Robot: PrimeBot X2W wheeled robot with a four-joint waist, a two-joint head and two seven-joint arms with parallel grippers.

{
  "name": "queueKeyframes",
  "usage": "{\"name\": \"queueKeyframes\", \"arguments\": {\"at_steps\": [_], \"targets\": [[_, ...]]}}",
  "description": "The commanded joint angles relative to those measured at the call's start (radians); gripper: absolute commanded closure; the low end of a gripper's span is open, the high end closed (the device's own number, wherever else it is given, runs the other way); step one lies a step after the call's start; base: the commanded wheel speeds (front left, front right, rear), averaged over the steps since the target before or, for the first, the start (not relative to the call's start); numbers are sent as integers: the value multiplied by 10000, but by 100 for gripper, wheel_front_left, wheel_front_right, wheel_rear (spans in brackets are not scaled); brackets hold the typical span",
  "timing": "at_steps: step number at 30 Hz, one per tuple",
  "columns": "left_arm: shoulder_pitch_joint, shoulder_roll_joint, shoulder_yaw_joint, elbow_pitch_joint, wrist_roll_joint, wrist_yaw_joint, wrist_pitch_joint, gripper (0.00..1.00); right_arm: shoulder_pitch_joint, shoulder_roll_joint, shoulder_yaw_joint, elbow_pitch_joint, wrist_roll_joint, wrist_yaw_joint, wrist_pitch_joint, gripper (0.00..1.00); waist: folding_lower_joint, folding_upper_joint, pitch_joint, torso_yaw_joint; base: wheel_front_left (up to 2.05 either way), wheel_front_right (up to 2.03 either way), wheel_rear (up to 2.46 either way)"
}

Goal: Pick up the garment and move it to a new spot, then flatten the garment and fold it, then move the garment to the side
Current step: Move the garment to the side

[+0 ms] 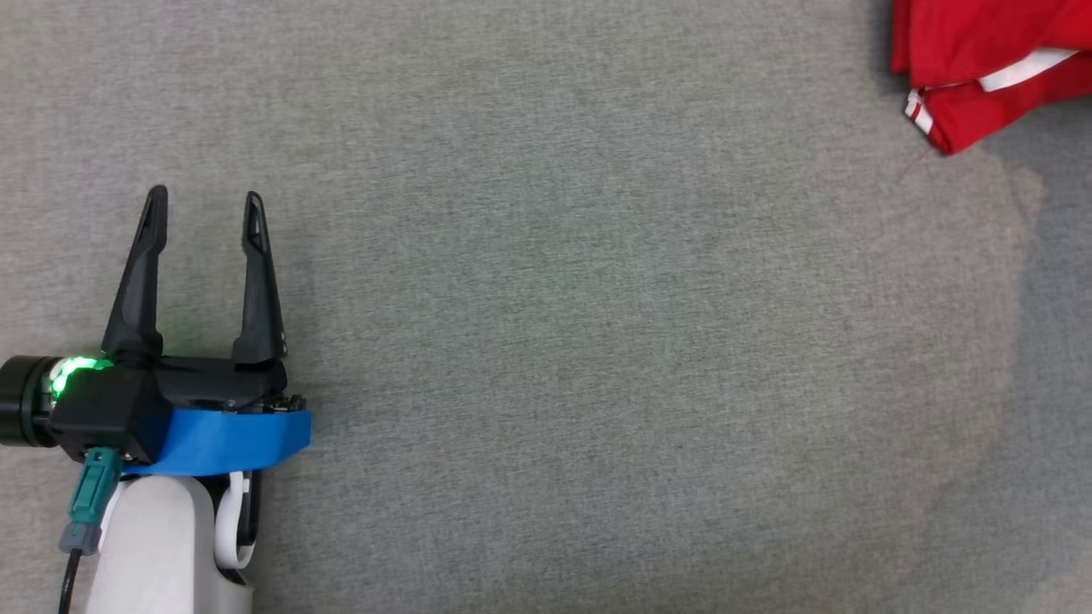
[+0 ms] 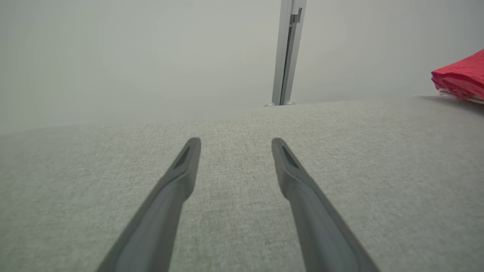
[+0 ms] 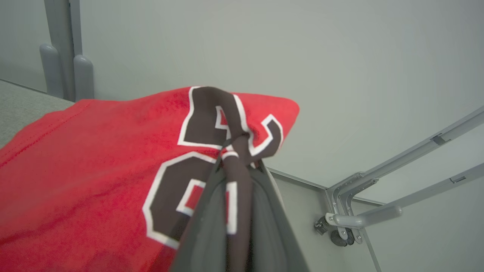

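Grip first: the right gripper point(image 3: 239, 158) is pinched tight on a fold of the red cloth garment point(image 3: 94, 162), which is printed with black, white-edged numerals; the cloth bunches between its two dark fingers at 6 o'clock of the right wrist view. The left gripper point(image 1: 206, 196) holds nothing, its jaws spread wide, low over the grey fabric-covered bench point(image 1: 597, 341) at 8 o'clock of the head view.

From the head, the garment point(image 1: 972, 51) sits at 1 o'clock, well apart from the left gripper. In the left wrist view it point(image 2: 461, 75) shows at 2 o'clock as a compact stack of layers with white trim.

That stacked look suggests flattening and folding are done, and the move to the side is under way. Release would then be what is left.

The head view cuts off most of the garment, so how neat the fold is cannot be told. Whether the cloth is lifted or dragging on the bench is also unclear.
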Motion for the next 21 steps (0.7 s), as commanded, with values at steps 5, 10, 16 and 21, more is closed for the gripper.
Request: {"name": "queueKeyframes", "arguments": {"at_steps": [5,10,16,21], "targets": [[-182,10,-53,-222,61,28,-39,0,-572,-378,322,722,272,-1,279,100,0,0,71,-181,0,0,0],[-303,133,-56,-187,17,0,-38,0,-1041,-197,438,1271,298,-1,251,0,0,0,192,-228,0,0,0],[-275,153,-29,-82,-65,17,-36,0,-1444,-118,284,1981,-173,-1,-183,0,0,0,153,-147,0,0,0],[-18,38,23,-12,-134,99,-39,0,-1351,114,112,2294,-628,-1,-859,0,0,0,-194,-120,0,0,0]]}}
